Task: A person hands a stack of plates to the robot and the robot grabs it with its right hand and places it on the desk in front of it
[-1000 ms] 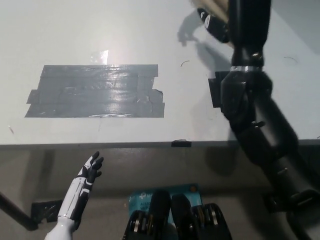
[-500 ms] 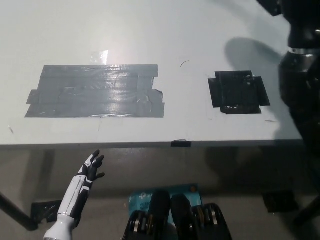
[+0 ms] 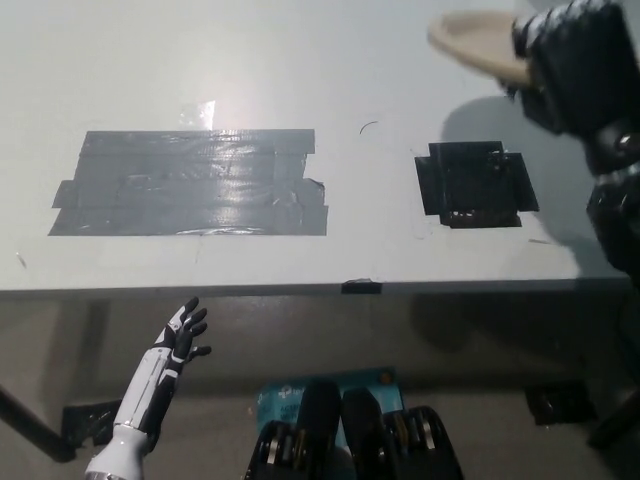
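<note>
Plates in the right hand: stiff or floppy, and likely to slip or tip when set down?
Probably stiff: the beige plates jut sideways past the right hand without drooping. Tipping seems a risk, since the grip sits at one edge and most of the stack hangs unsupported. Slip is hard to judge; the rim looks smooth. The left hand rests open below the desk edge.

At about one o'clock the right hand (image 3: 575,60) covers the right part of the plates (image 3: 478,42), so how many are stacked cannot be told. The black arm behind it runs off the right edge. The bench (image 3: 300,60) is cut off at the top and both sides. At seven o'clock the left hand (image 3: 183,333) shows, its forearm leaving the bottom edge.
</note>
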Available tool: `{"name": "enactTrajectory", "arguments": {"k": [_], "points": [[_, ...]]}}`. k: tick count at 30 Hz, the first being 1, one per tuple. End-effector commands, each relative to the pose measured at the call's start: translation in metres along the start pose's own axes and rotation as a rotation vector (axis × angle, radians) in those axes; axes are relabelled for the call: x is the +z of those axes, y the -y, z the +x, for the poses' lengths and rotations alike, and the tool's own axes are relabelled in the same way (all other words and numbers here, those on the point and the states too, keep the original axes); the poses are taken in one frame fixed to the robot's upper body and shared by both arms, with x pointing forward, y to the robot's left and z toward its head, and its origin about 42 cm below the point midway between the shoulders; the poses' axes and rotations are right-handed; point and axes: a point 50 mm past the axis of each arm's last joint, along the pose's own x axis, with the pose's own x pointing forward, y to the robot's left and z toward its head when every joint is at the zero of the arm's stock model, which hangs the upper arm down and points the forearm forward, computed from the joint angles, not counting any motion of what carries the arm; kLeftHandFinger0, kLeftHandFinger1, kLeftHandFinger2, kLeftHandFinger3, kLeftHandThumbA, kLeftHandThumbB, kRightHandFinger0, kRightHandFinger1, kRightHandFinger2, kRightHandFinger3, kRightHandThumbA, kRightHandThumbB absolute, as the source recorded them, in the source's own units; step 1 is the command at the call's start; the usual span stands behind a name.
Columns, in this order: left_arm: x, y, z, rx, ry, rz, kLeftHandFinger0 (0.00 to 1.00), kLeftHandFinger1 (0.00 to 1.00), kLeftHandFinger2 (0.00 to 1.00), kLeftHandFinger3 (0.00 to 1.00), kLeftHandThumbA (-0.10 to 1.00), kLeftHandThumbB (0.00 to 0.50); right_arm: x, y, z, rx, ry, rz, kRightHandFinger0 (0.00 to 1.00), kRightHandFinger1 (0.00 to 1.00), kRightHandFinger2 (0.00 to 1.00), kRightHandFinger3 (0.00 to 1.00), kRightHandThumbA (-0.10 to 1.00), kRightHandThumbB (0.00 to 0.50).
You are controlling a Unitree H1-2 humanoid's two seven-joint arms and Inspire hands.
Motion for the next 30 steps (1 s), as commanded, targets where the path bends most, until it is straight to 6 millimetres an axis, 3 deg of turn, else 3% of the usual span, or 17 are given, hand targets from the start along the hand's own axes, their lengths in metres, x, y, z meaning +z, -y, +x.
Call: {"name": "enactTrajectory", "arguments": {"k": [1, 2, 8, 14, 18, 19, 20, 21, 22, 23, 24, 28, 30], "points": [[0.011, -0.009, 0.003, 0.009, 0.05, 0.008, 0.86, 0.94, 1.0, 1.0, 1.0, 0.121, -0.004, -0.01, -0.002, -0.039, 0.122, -0.074, 0.0, 0.0, 0.0, 0.02, 0.73, 0.099], [0.011, -0.009, 0.003, 0.011, 0.045, -0.002, 0.87, 0.94, 1.0, 1.0, 1.0, 0.126, 0.002, -0.024, -0.011, 0.015, 0.142, -0.092, 0.0, 0.0, 0.01, 0.03, 0.75, 0.099], [0.012, -0.008, 0.005, 0.008, 0.052, 0.003, 0.84, 0.93, 0.99, 1.0, 1.0, 0.121, 0.01, -0.054, -0.03, 0.119, 0.189, -0.107, 0.0, 0.0, 0.07, 0.02, 0.82, 0.071], [0.014, -0.008, 0.007, 0.005, 0.055, 0.008, 0.84, 0.92, 0.99, 1.0, 1.0, 0.127, 0.013, -0.06, -0.035, 0.118, 0.194, -0.084, 0.0, 0.0, 0.05, 0.01, 0.77, 0.066], [0.014, -0.008, 0.005, 0.006, 0.049, 0.01, 0.82, 0.91, 0.99, 1.0, 1.0, 0.132, 0.019, -0.052, -0.033, 0.23, 0.087, 0.039, 0.0, 0.0, 0.1, 0.03, 0.87, 0.099], [0.014, -0.008, 0.004, 0.006, 0.049, 0.01, 0.81, 0.91, 0.98, 1.0, 1.0, 0.131, 0.021, -0.046, -0.03, 0.289, 0.037, 0.131, 0.07, 0.1, 0.25, 0.23, 0.91, 0.169], [0.014, -0.008, 0.004, 0.006, 0.049, 0.009, 0.81, 0.91, 0.98, 1.0, 1.0, 0.131, 0.022, -0.045, -0.03, 0.305, 0.025, 0.156, 0.07, 0.1, 0.25, 0.23, 0.91, 0.169], [0.014, -0.008, 0.005, 0.006, 0.049, 0.011, 0.81, 0.91, 0.98, 1.0, 1.0, 0.137, 0.023, -0.039, -0.026, 0.348, -0.004, 0.226, 0.28, 0.37, 0.53, 0.5, 0.9, 0.258], [0.015, -0.009, 0.004, 0.002, 0.047, 0.014, 0.82, 0.92, 0.99, 1.0, 1.0, 0.152, 0.025, -0.023, -0.017, 0.502, -0.047, 0.394, 0.76, 0.93, 1.0, 1.0, 0.99, 0.348], [0.015, -0.009, 0.004, -0.008, 0.049, 0.021, 0.83, 0.93, 1.0, 1.0, 1.0, 0.164, 0.027, -0.008, -0.013, 0.609, -0.028, 0.491, 1.0, 1.0, 1.0, 1.0, 1.0, 0.391], [0.016, -0.007, 0.003, -0.026, 0.057, 0.035, 0.87, 0.97, 1.0, 1.0, 1.0, 0.191, 0.03, 0.014, -0.007, 0.657, -0.012, 0.597, 1.0, 1.0, 1.0, 1.0, 1.0, 0.493], [0.016, -0.003, 0.001, -0.045, 0.063, 0.035, 0.9, 0.99, 1.0, 1.0, 1.0, 0.223, 0.033, 0.066, 0.003, 0.676, 0.059, 0.869, 1.0, 1.0, 1.0, 1.0, 1.0, 0.5], [0.016, -0.002, -0.001, -0.048, 0.062, 0.03, 0.92, 1.0, 1.0, 1.0, 1.0, 0.231, 0.035, 0.081, 0.007, 0.687, 0.087, 0.943, 1.0, 1.0, 1.0, 1.0, 1.0, 0.5]]}}
